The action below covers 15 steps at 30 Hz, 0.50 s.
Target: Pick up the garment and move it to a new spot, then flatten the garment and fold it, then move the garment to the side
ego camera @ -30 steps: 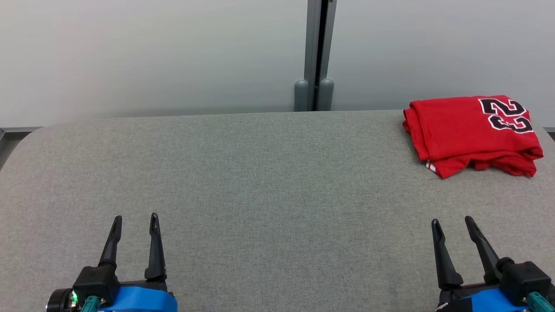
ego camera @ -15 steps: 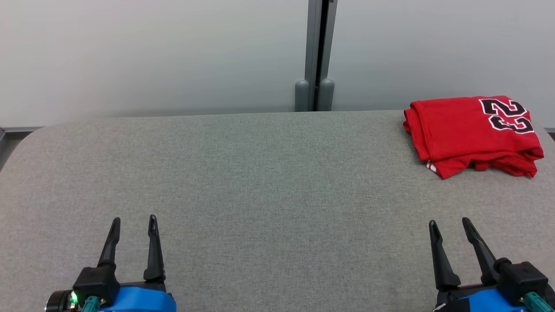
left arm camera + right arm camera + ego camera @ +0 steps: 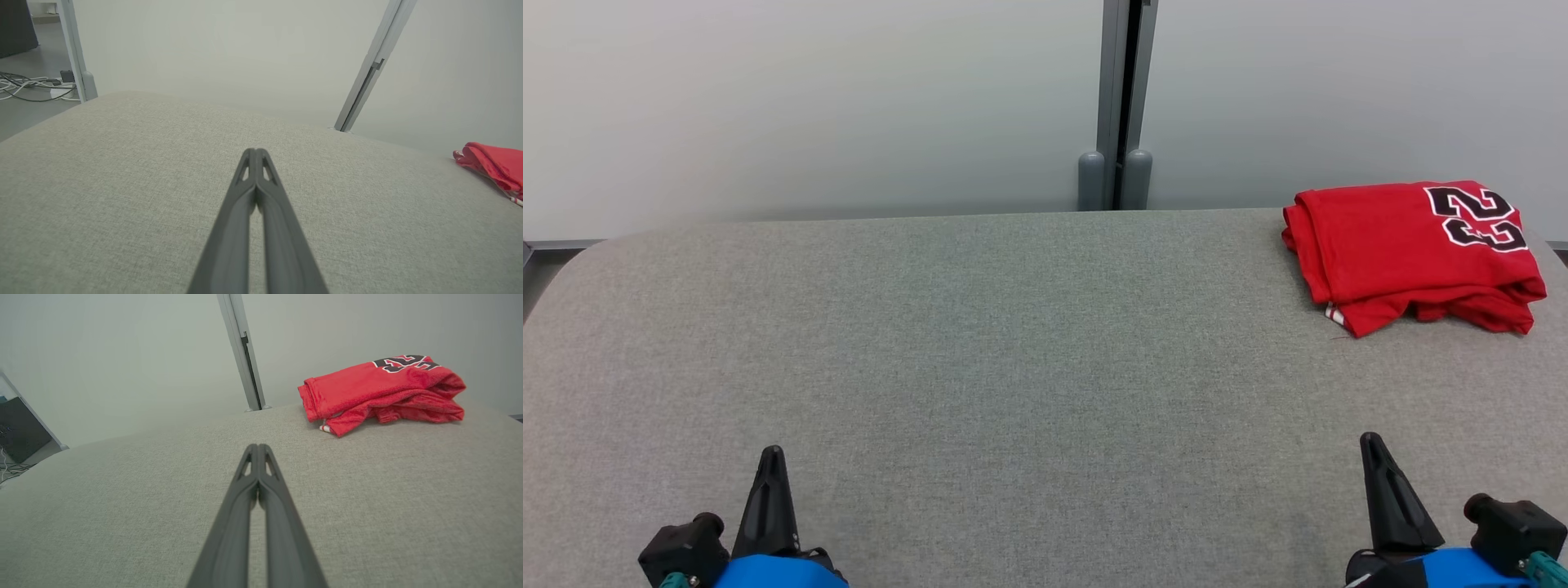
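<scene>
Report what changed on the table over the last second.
Both grippers closed on nothing: the left gripper and the right gripper went from spread fingers to shut, and their tips now sit lower in the head view. The folded red jersey stayed at the far right of the grey padded table, untouched.

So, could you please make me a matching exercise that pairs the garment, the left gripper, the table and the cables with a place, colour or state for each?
Things:
1. garment
2. left gripper
3. table
4. cables

Descriptions:
A. shut, holding nothing
B. lying on the floor
C. red, at the far right of the table
D. grey fabric top

Pairs: 1-C, 2-A, 3-D, 4-B
</scene>
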{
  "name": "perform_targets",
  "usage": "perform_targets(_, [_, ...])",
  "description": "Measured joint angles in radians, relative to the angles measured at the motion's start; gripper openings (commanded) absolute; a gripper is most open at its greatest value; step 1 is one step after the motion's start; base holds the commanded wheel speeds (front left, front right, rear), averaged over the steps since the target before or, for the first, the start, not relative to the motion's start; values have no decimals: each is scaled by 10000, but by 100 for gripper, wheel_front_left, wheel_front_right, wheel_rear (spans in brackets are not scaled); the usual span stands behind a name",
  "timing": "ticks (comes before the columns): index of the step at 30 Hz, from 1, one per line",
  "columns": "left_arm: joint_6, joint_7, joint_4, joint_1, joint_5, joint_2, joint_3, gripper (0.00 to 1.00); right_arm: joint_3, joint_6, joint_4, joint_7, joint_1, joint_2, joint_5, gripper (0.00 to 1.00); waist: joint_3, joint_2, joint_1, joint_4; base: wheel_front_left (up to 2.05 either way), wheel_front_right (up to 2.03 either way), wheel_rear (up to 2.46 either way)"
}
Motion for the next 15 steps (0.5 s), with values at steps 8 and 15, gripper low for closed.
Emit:
perform_targets(8, [-29, 303, -65, -96, -1488, -2, 59, 0, -52, -2, 69, 332, -106, 0, 1475, 0, -7, 0, 0, -11, 0, 0, 0])
perform_targets(15, [-102, 594, -113, -163, -2686, -2, 121, 0, -107, -2, 136, 583, -206, -2, 2677, 0, -13, 0, 0, -20, 0, 0, 0])
